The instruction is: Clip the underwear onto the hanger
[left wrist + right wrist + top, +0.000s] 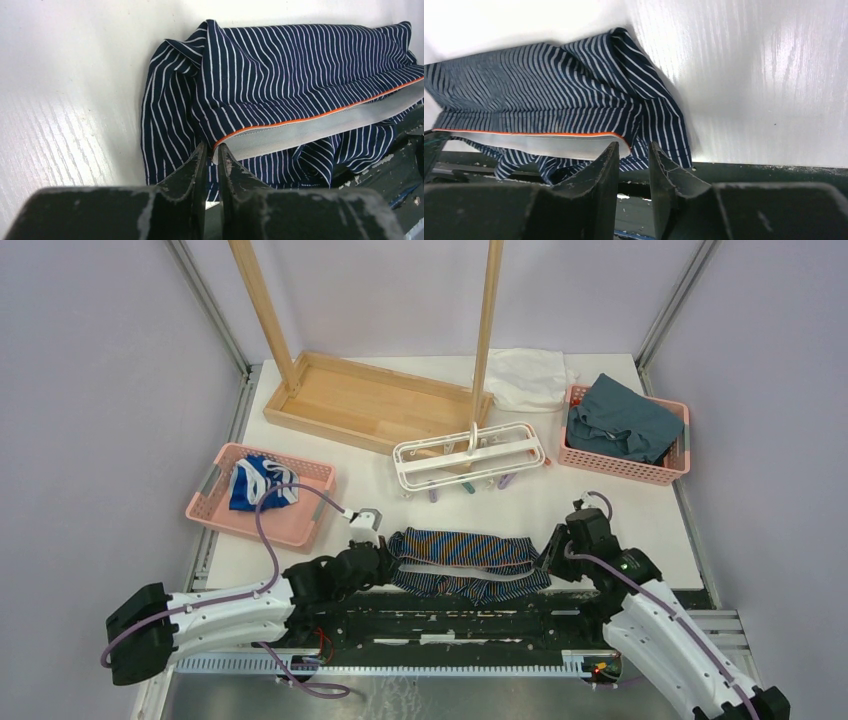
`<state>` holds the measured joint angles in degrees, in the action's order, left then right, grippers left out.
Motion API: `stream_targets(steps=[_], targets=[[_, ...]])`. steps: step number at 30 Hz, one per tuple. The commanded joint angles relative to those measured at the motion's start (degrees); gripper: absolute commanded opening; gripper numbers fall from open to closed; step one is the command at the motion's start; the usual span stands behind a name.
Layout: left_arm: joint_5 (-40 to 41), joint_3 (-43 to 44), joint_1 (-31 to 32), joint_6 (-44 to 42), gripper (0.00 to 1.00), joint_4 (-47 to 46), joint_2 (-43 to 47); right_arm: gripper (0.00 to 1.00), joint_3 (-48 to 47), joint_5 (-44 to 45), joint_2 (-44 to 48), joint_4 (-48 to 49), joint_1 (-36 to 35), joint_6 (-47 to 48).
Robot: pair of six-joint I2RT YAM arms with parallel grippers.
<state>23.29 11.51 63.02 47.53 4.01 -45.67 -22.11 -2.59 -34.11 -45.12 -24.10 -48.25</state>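
Underwear: judged light, limp, easily crumpled; best taken by the firmer waistband, whose ends lie at the tips of the left hand, narrowly parted, and the right hand, parted wider.

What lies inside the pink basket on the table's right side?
A crumpled teal cloth fills the pink basket, rising above its rim. Anything beneath the cloth is covered and cannot be seen.
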Motion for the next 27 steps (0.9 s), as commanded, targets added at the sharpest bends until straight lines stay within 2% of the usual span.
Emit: stream_targets(steps=[1, 11, 17, 23, 27], targets=[[-1.0, 0.8, 0.0, -0.1, 0.21, -2.6, 0.5, 0.36, -4.2, 1.1, 4.8, 0.1, 0.0, -0.7], [1.3, -0.5, 0.0, 1.5, 0.28, 2.0, 10.4, 0.42, -7.6, -0.8, 7.0, 5.3, 0.0, 5.4], [1.5, -1.2, 0.0, 2.3, 0.31, 3.4, 12.2, 0.49, -5.4, -3.5, 7.8, 12.4, 0.0, 9.4], [3.2, -0.4, -0.1, 3.2, 0.48, 4.9, 14.3, 0.55, -4.4, -1.0, 9.0, 16.9, 0.0, 11.0], [6.5, 3.2, -0.4, 0.2, 0.55, 5.2, 14.2, 0.56, -5.2, 1.5, 10.1, 17.7, 0.0, 12.1]])
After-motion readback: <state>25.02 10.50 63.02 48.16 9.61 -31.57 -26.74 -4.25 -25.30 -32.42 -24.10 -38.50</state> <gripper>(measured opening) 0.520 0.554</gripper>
